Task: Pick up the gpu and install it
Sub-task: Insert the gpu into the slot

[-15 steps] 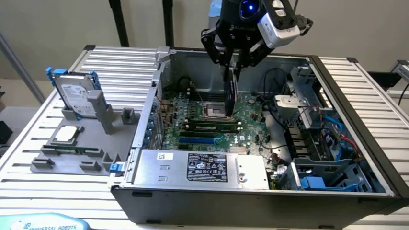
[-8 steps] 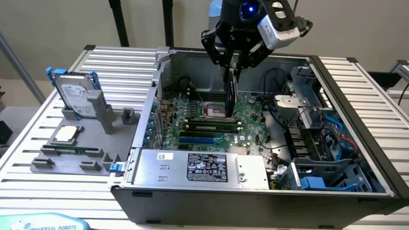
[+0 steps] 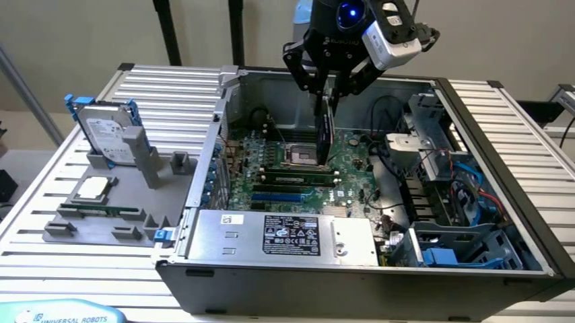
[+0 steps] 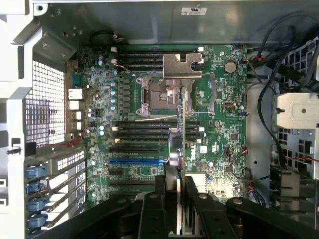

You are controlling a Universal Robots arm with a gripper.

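- An open computer case (image 3: 359, 289) lies on its side on the slatted tabletop (image 3: 171, 87), taking up the middle and the exterior view's right of it.
- Inside the case a green motherboard (image 3: 351, 161) covers the floor. The CPU socket (image 3: 301, 156) sits near its middle with its metal cover raised, and long black slots and one blue slot (image 3: 283, 200) lie closer to the case's near wall.
- A silver power supply (image 3: 287, 235) with a black label fills the case's near wall. A drive cage (image 3: 458, 245) with blue parts and loose cables occupies the near corner at the exterior view's right.
- A grey fixture (image 3: 99, 222) rests near the tabletop's edge at the exterior view's left. It holds a hard drive (image 3: 104, 134) with blue rails standing upright, a small square CPU chip (image 3: 94, 190) lying flat, and a narrow green board (image 3: 99, 210) on edge in a slot.
- The hand (image 3: 325, 95) hangs over the middle of the case with its fingers (image 4: 152, 214) closed tightly on the top edge of the gpu (image 3: 324, 134).
- The gpu hangs upright and edge-on (a thin dark blade in both views) above the motherboard, its lower end near the CPU socket. I cannot tell whether it touches the board.
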